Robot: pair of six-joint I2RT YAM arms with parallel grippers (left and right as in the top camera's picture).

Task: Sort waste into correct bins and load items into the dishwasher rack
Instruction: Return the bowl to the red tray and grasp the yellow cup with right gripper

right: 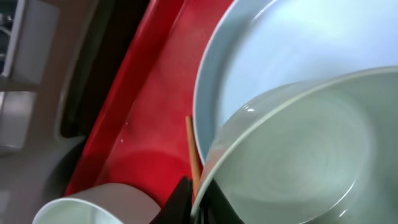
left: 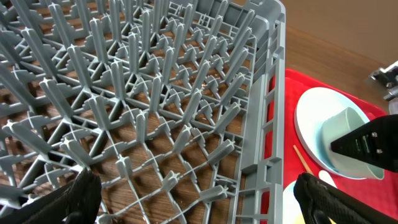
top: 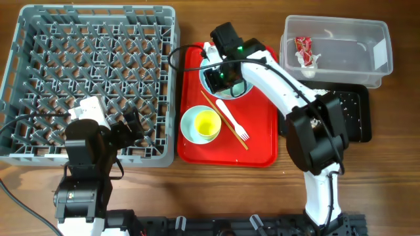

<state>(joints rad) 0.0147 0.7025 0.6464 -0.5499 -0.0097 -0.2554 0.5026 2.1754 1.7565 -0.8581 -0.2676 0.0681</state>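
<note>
The grey dishwasher rack [top: 39,78] stands at the left, with nothing in it. My left gripper [top: 131,124] hangs open over its near right corner, jaws wide [left: 202,199]. On the red tray, a white plate [top: 244,92] holds a pale mint bowl [top: 226,77], tilted. My right gripper [top: 220,73] is shut on the bowl's rim [right: 199,199]. The bowl [right: 298,155] and plate [right: 292,43] fill the right wrist view. A second bowl [top: 190,123] holds the yellow cup [top: 207,123]. A white fork [top: 233,121] and a wooden stick [top: 220,111] lie beside it.
The red serving tray [top: 259,147] sits between the rack and the bins. The clear tub [top: 341,29] at the back right holds the red-and-white wrapper [top: 304,47]. The black tray [top: 354,115] in front of it holds pale crumbs, partly hidden by my right arm.
</note>
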